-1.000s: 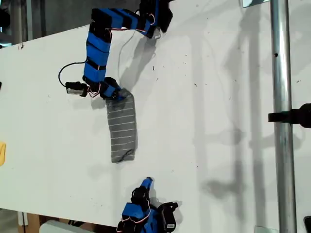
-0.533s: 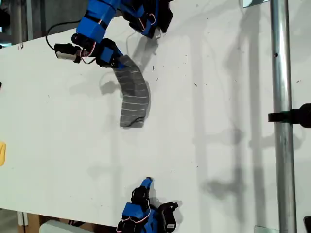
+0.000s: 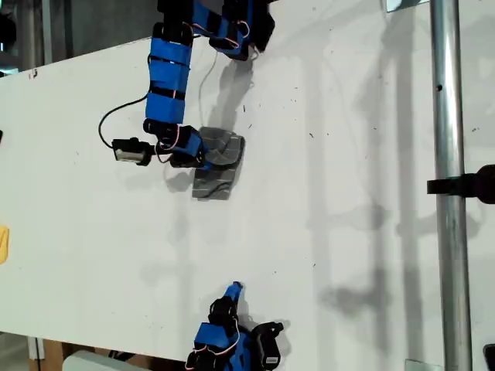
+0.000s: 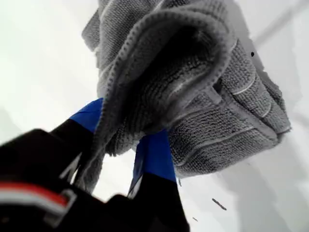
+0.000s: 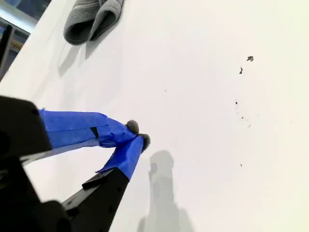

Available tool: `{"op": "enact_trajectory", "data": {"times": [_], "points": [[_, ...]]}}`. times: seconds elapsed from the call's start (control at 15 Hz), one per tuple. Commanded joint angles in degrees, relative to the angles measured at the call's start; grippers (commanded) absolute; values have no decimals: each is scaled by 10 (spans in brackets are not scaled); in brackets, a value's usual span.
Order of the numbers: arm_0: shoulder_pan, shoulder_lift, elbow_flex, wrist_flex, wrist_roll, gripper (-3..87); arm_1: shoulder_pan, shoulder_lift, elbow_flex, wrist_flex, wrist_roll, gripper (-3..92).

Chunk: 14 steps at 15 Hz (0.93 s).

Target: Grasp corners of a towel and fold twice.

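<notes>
- My first gripper [image 3: 203, 157] is clamping down on the towel [image 3: 219, 165], pinching a bunched fold of it. In the first wrist view the cloth [image 4: 193, 92] is draping right over the blue-taped fingers [image 4: 153, 155], so the fingertips themselves are mostly being hidden.
- That arm is reaching down from the top of the exterior view, with a small white box on a black cable [image 3: 130, 150] sticking out beside the wrist toward the exterior view's left.
- The towel is sitting on the white table [image 3: 348, 232] as a compact grey lump, doubled over on itself, a bit above centre and toward the exterior view's left. Thin white stripes are showing across the outer layers. Which corner is being held I honestly can't tell, since everything's rolled up together.
- My second gripper [image 5: 136, 135] is doing nothing with the cloth: its taped tips are pressing together with nothing between them, hovering close over bare table. In the exterior view it [image 3: 234, 291] is sitting at the bottom edge, well apart from the towel.
- From the second wrist view the towel [image 5: 91, 17] is showing up far off as a small folded heap.
- A metal pole [image 3: 450, 193] is running up the exterior view's right, and a bit of a yellow object [image 3: 3, 244] is peeking in at the exterior view's left edge.
</notes>
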Motion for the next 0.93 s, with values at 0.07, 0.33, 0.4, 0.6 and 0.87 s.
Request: {"op": "enact_trajectory", "data": {"times": [0.07, 0.33, 0.4, 0.6, 0.87], "points": [[5, 4, 6, 1, 2, -23, 8, -17, -57, -29, -19, 417], [4, 4, 6, 1, -3, 16, 67, 121, -95, -152, -182, 422], [3, 4, 6, 1, -5, 27, 87, 156, -98, -156, -190, 407], [4, 4, 6, 2, 6, 51, 131, 306, 32, -123, -186, 219], [28, 4, 6, 2, 47, 51, 108, 601, 399, 1, -25, -3]]}}
